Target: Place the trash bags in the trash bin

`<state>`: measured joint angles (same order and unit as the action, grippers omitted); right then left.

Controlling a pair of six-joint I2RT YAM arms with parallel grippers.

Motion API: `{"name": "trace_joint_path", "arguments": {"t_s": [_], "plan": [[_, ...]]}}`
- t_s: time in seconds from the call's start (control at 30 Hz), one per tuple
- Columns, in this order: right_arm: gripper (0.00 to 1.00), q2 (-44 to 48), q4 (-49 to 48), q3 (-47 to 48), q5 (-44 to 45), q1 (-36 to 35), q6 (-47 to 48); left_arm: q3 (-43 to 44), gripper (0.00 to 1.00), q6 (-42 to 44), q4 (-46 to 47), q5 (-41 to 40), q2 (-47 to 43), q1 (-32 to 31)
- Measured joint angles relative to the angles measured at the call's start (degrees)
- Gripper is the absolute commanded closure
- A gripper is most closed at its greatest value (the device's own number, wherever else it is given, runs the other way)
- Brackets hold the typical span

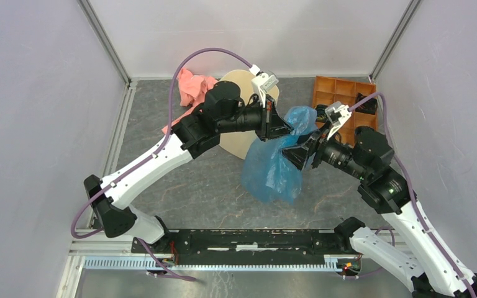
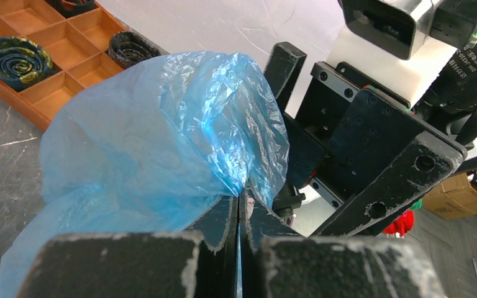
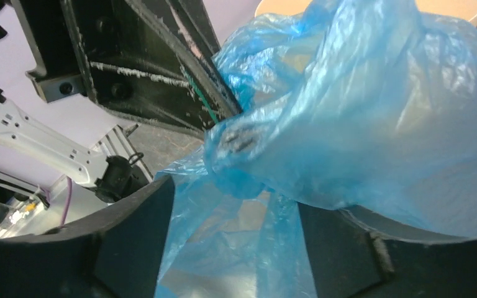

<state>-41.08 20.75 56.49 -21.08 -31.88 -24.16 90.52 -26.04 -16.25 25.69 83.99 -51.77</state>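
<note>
Trash bag [image 1: 272, 167]: held aloft between the two arms, bunched at the top, loose tail hanging toward the table [image 1: 192, 192]; beside the trash bin [image 1: 236, 146], not in it.
Trash bin: just left of the bag, largely hidden under the left arm; mouth not readable from above.
Left gripper [image 2: 239, 208]: clamped tight on a thin pinch of blue film; the only hold, by the look of it.
Right gripper [image 3: 242, 208]: fingers spread wide, film draped loosely between them, nothing pinched.
Risk, slip: thin slick film held by one small pinch; likely to slide out under a quick swing.
Risk, snag: folds lying across the spread right fingers; could catch, tear or drag on withdrawal.
Risk, miss: long tail likely to drape over the rim or fall outside if lowered off-centre.
Risk, knock: left arm close over the bin; could tip it or shove it toward the pink cloth [image 1: 194, 87].
</note>
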Motion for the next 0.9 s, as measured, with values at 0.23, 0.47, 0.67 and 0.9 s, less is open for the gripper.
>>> {"name": "trace_joint_path", "arguments": {"t_s": [0.23,0.47,0.67,0.9], "plan": [[0.13,-1.0,-4.2,-1.5,2.1,0.0,-2.9,-0.3,0.98,0.0,2.1,0.8,1.1,0.0],[0.17,-1.6,-6.1,-2.0,5.5,0.0,-3.7,-0.6,0.98,-0.6,3.1,1.5,2.3,0.0],[0.64,-1.1,-7.4,-2.9,7.2,-0.2,-3.5,-0.6,0.98,-2.0,4.6,1.5,3.4,0.1],[0.99,0.9,-8.7,-6.8,10.6,-0.1,-1.9,0.1,0.12,-2.1,3.8,0.5,3.9,0.4]]}}
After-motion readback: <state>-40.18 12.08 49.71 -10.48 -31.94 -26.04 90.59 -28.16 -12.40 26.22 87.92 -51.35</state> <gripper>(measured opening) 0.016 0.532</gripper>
